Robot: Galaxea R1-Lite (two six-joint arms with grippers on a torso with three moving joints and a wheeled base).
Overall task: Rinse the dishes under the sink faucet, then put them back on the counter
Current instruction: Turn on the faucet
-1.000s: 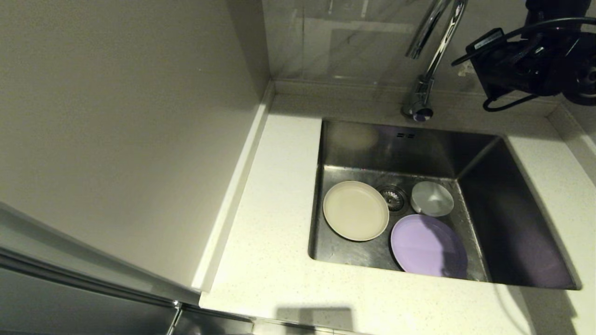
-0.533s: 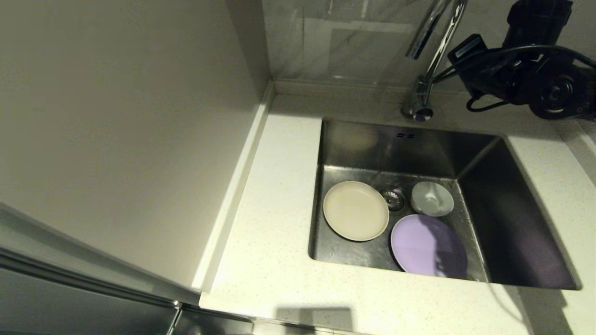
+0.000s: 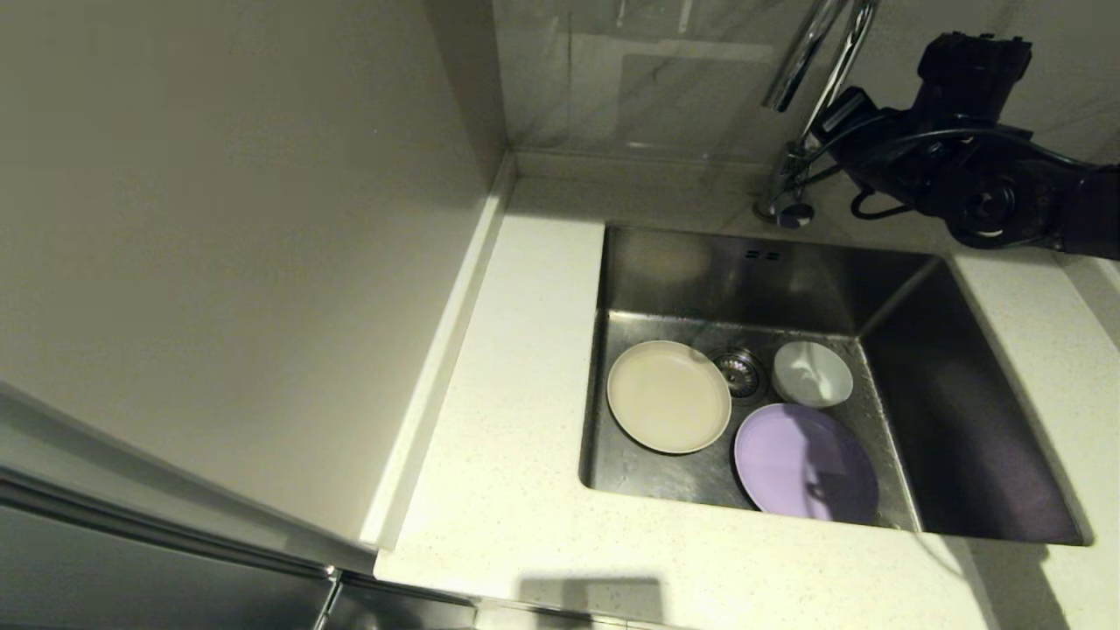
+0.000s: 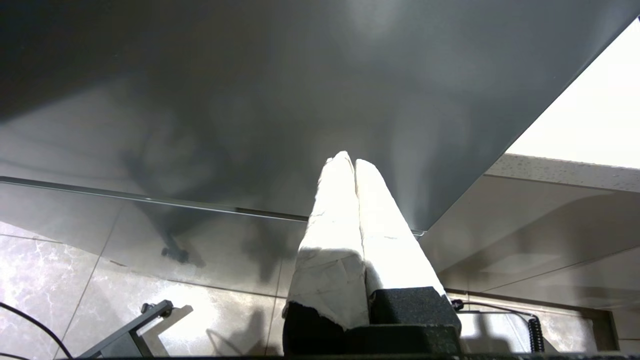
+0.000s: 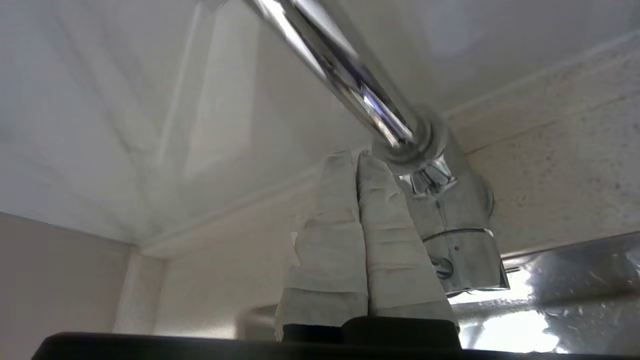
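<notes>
Three dishes lie on the floor of the steel sink point(image 3: 954, 420): a cream plate point(image 3: 668, 396) at the left, a small white bowl point(image 3: 812, 374) at the back right, and a lavender plate point(image 3: 805, 462) at the front. The chrome faucet point(image 3: 792, 179) rises behind the basin. My right arm point(image 3: 971, 175) reaches in from the right at the faucet's height. In the right wrist view my right gripper point(image 5: 356, 157) is shut and empty, its tips right beside the faucet point(image 5: 450, 220) base. My left gripper point(image 4: 348, 161) is shut and empty, parked low below the worktop edge.
The speckled counter point(image 3: 516, 420) runs left of and in front of the sink, bounded by a wall panel point(image 3: 262, 262) on the left and a low raised back edge point(image 3: 630, 166). The drain strainer point(image 3: 738, 370) sits between the cream plate and the bowl.
My right arm has swung left and slightly down from the top right corner, closing in on the faucet base. The dishes have not moved.
</notes>
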